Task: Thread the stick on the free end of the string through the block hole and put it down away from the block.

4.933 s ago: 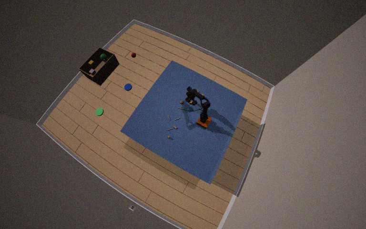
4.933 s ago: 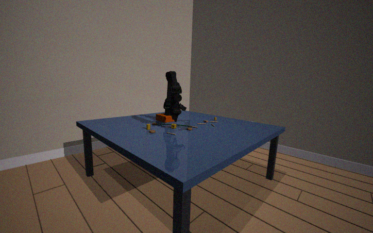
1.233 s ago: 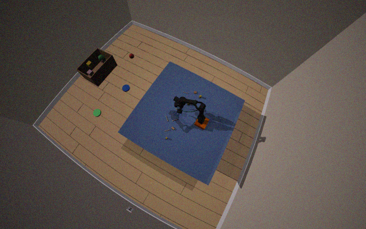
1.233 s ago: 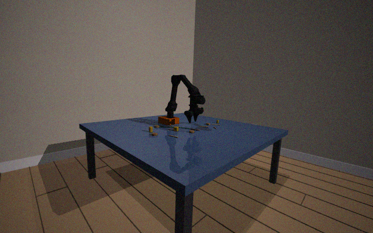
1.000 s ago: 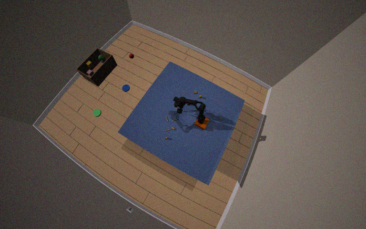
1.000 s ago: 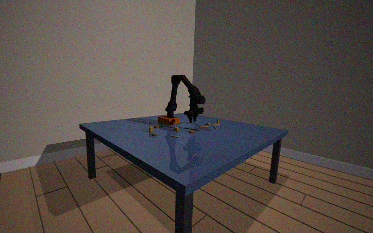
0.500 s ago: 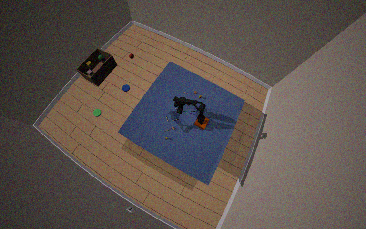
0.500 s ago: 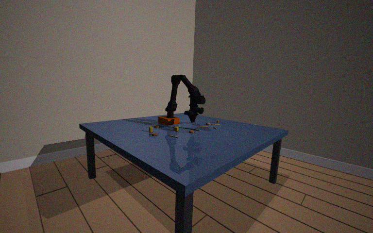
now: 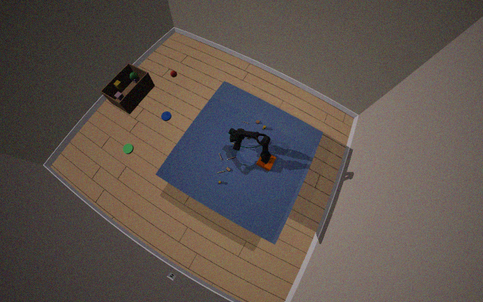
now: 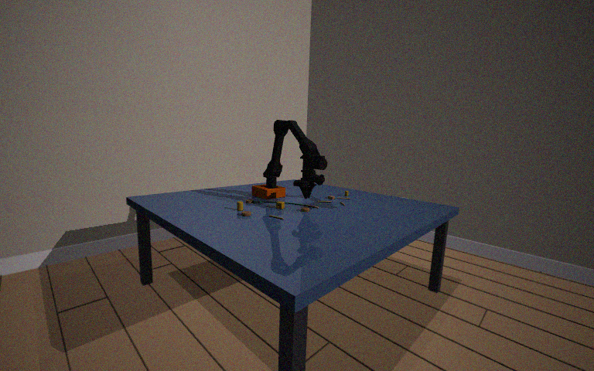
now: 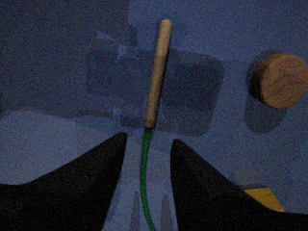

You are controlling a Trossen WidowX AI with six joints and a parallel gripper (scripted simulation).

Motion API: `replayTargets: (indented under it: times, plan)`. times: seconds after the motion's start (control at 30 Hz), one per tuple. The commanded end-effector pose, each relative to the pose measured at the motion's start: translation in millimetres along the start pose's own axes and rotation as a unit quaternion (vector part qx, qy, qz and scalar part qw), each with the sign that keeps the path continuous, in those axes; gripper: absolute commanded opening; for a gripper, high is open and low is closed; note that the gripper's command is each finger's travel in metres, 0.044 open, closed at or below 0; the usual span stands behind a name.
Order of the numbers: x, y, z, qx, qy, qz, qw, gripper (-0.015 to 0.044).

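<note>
The wooden stick point(image 11: 157, 77) point(image 10: 314, 206) lies on the table with the green string point(image 11: 143, 168) point(image 9: 249, 146) point(image 10: 298, 204) at its near end. My gripper point(image 11: 149, 142) point(image 10: 307, 196) point(image 9: 236, 147) points down above the table, partly open and empty. In the wrist view its fingertips show either side of the string, just short of the stick's string end. The yellow block point(image 10: 280, 205) point(image 11: 265, 198) stands on the table, partly hidden by the right finger in the wrist view; I cannot make out its hole. The round button point(image 10: 249, 201) lies at the string's other end.
A loose wooden disc point(image 11: 284, 81) point(image 10: 305, 209) lies right of the stick in the wrist view. Yellow cylinders point(image 10: 239, 205) point(image 10: 346, 192), another disc point(image 10: 246, 213) and loose sticks point(image 10: 275, 216) point(image 9: 220, 156) point(image 9: 221, 172) lie around. The arm's orange base point(image 9: 266, 162) point(image 10: 268, 191) stands behind.
</note>
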State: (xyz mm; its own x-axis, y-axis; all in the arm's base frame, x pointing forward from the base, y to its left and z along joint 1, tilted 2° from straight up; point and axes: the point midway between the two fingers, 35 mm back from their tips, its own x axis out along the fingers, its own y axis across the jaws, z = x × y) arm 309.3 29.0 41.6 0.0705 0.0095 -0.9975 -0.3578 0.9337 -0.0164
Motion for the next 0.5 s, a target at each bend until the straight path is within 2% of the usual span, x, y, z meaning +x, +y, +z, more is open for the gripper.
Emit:
replayTargets:
  times: [0.0,0.47]
  plan:
    - [8,-1,0,0.002,0.0,-0.002,1.0,0.0125]
    - [31,0,-1,0.002,0.0,-0.002,1.0,0.0125]
